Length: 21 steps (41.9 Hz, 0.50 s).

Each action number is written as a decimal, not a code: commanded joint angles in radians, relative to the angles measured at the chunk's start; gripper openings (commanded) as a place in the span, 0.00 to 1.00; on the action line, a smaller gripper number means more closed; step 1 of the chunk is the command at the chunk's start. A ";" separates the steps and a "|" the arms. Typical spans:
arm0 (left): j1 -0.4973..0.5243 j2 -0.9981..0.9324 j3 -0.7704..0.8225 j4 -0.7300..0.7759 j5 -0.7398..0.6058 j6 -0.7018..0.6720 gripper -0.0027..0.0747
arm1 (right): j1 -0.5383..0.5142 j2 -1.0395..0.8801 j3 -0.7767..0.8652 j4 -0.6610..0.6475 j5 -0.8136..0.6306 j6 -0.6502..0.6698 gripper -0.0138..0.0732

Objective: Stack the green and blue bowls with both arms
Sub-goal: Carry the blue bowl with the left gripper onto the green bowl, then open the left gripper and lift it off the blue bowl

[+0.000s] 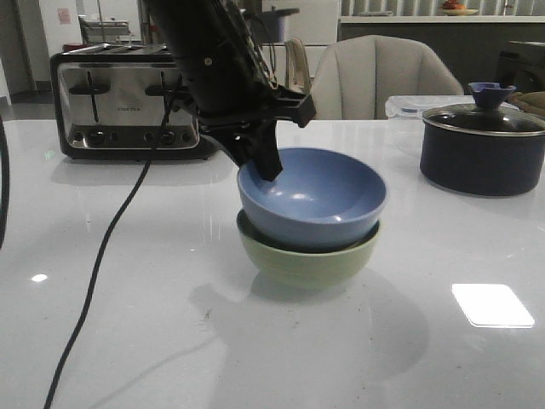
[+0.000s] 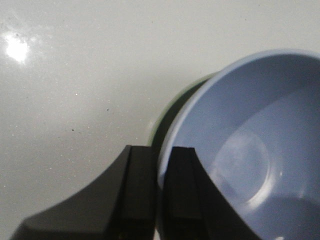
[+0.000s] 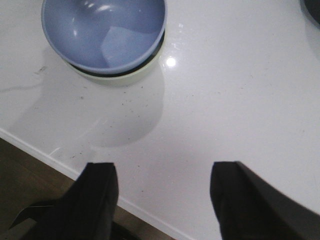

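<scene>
Blue bowl [image 1: 312, 198] sits nested in the green bowl [image 1: 308, 254], slightly tilted, mid-table [image 1: 170, 281]. Stack is done as far as position goes.

Left gripper [image 1: 262, 158] is at the blue bowl's left rim. Front view only shows one black finger dipping inside the bowl; whether it's clamped can't be read from there. Left wrist view shows more: two fingers [image 2: 182, 200] close together with the blue bowl's [image 2: 250, 150] rim between them, one inside, one outside. Gap is narrow, rim still in it, but it's opening to let go of the rim. That view also shows a sliver of the green bowl [image 2: 159, 120] just under the blue rim.

Right gripper [image 3: 162, 200] doesn't appear in the front view at all. Right wrist view shows its fingers [image 3: 97, 195] spread wide, nothing between them, hanging over the table's near edge, well apart from the bowls. Blue bowl [image 3: 104, 32] and green rim [image 3: 125, 77] visible at the far side of that frame.

Front view only: toaster [image 1: 128, 100] at back left, dark lidded pot [image 1: 482, 146] at right, black cable [image 1: 102, 256] trailing across the table, chair [image 1: 383, 77] behind.
</scene>
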 commanded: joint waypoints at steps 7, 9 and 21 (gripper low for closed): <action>-0.003 -0.086 -0.041 -0.032 -0.028 -0.003 0.56 | 0.000 -0.005 -0.024 -0.007 -0.059 -0.010 0.75; -0.003 -0.110 -0.041 -0.032 -0.023 -0.003 0.56 | 0.000 -0.005 -0.024 -0.007 -0.059 -0.010 0.75; -0.003 -0.379 0.040 -0.038 -0.016 -0.003 0.56 | 0.000 -0.005 -0.024 -0.007 -0.059 -0.010 0.75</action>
